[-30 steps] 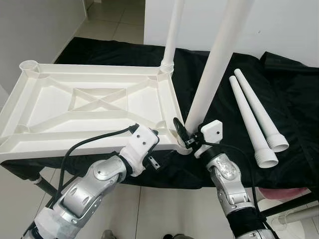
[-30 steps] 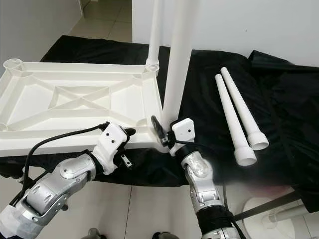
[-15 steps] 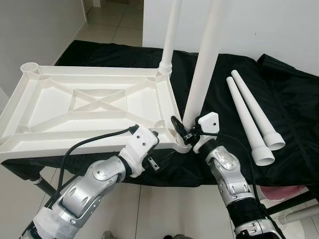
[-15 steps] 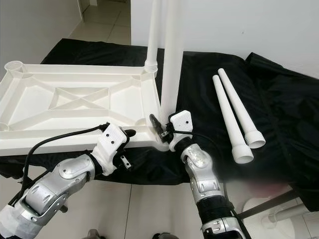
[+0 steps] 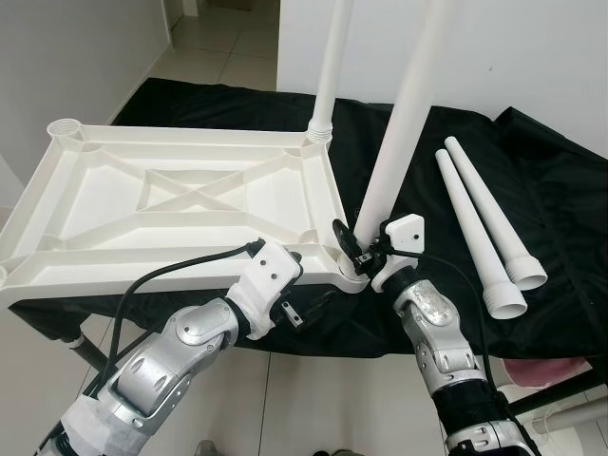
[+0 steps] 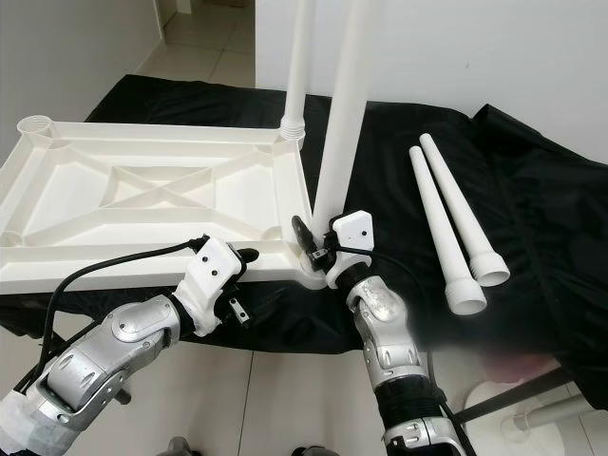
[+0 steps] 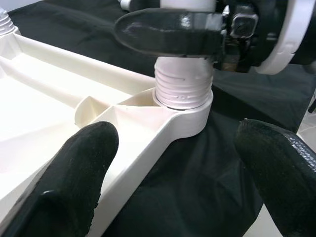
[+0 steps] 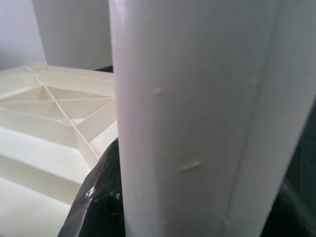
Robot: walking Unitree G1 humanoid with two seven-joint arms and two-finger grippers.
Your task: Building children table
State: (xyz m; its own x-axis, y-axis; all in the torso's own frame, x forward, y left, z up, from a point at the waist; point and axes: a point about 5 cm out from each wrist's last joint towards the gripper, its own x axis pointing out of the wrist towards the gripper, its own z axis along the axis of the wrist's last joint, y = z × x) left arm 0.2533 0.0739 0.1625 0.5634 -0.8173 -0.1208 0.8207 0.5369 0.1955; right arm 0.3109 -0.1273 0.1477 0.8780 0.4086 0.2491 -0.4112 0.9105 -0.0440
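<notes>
The white table top (image 5: pixel 104 204) lies upside down on a black cloth. One white leg (image 5: pixel 331 66) stands screwed into its far right corner. At the near right corner my right gripper (image 5: pixel 359 249) is shut on a second leg (image 5: pixel 399 133) just above its threaded end (image 7: pixel 182 89), which sits in the corner socket (image 7: pixel 190 121); the leg leans slightly right. In the right wrist view the leg (image 8: pixel 197 123) is close up beside a black finger (image 8: pixel 98 202). My left gripper (image 7: pixel 173 163) is open at the top's front edge, beside that socket.
Two loose white legs (image 5: pixel 475 228) lie side by side on the black cloth (image 5: pixel 560 218) to the right. An open socket (image 5: pixel 63 126) stands at the top's far left corner. Tiled floor (image 5: pixel 313 408) lies below the front edge.
The held leg swung nearly upright, then leaned right again, with my right gripper staying shut on it at the socket. My left arm has held its place.
</notes>
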